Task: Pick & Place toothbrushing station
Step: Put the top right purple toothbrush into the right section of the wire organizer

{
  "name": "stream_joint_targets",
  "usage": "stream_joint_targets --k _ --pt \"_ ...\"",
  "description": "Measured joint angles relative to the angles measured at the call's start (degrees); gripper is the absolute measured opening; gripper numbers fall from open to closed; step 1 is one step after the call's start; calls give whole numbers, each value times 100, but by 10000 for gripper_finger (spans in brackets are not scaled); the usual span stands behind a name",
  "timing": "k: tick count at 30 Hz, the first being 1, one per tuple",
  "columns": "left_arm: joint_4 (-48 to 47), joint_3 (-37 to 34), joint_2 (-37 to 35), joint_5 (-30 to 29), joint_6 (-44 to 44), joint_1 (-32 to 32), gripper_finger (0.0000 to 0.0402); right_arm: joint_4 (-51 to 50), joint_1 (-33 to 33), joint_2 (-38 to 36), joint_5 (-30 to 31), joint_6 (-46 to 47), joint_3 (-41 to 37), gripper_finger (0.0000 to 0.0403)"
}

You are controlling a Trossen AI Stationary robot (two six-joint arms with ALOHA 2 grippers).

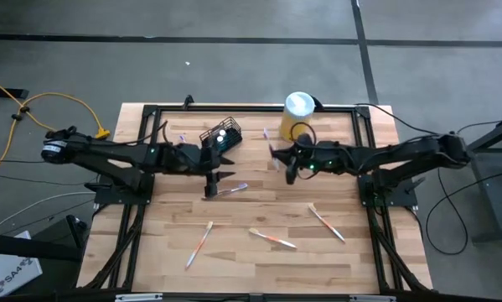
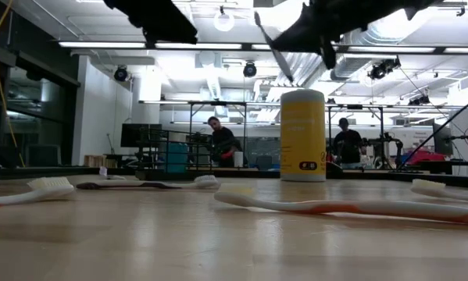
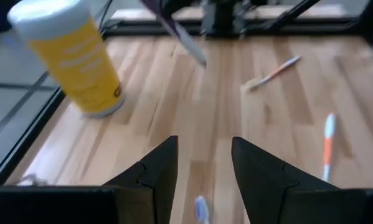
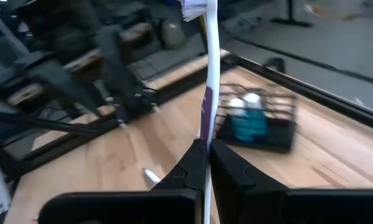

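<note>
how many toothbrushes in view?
5. One toothbrush in the right gripper; one on the table by the left gripper; three loose nearer the front edge. Arms may hide more.

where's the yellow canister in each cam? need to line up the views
High view: yellow canister stands at the table's far edge, centre-right, white lid up, just behind the right gripper.
Low view: canister upright, right of centre, on the far side of the table.
Left wrist view: canister upper left, shown tilted, beside the table frame.
Right wrist view: not in it.
Shared landmark: the purple toothbrush pinched in the right jaws, also visible in the low view.
</note>
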Motion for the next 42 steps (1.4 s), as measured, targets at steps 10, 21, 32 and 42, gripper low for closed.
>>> stream_joint_targets --k 10,21,32,42 --pt "1022 -2 0 1365 317 368 145 1340 713 362 -280 -652 0 4" --pt "2700 -7 558 2351 380 369 145 1665 1266 360 -282 -1151 -4 4" --pt "4098 -9 1139 2656 251 371 145 1671 1526 360 -280 -1299 -4 4" --pt "4346 -9 1137 2970 60 368 145 1678 1564 391 -282 -1299 -4 4"
